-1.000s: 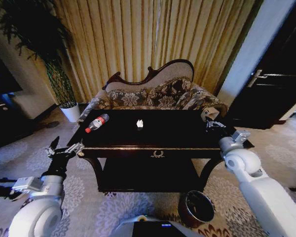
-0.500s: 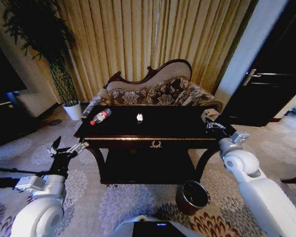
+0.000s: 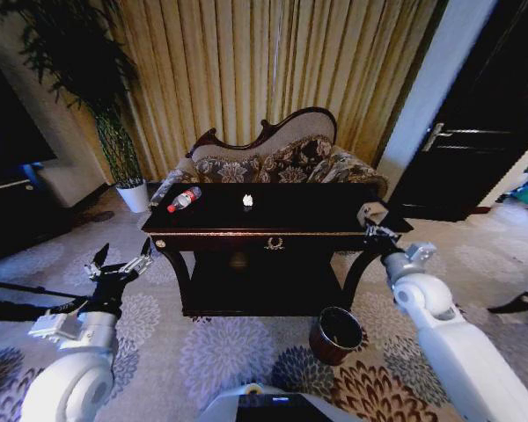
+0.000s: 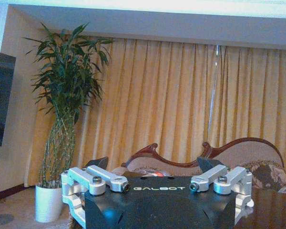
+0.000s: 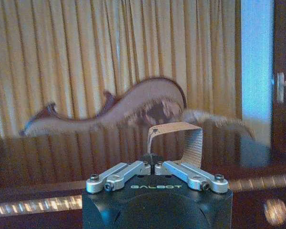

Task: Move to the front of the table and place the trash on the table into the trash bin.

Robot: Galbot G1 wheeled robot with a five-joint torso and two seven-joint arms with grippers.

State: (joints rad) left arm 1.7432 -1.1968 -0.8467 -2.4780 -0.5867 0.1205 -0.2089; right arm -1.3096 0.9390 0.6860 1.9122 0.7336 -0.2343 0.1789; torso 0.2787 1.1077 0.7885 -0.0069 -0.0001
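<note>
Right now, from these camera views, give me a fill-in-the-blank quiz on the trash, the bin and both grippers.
1. The clear bottle lies at the ____ end of the table.
2. The right gripper has its jaws ____ on the pale packet.
3. The left gripper is held out with its jaws ____.
4. The trash bin stands on the patterned ____, in front of the table.

Missing words: left; shut; open; carpet

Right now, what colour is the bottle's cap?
Red; the bottle shows best in the head view.
</note>
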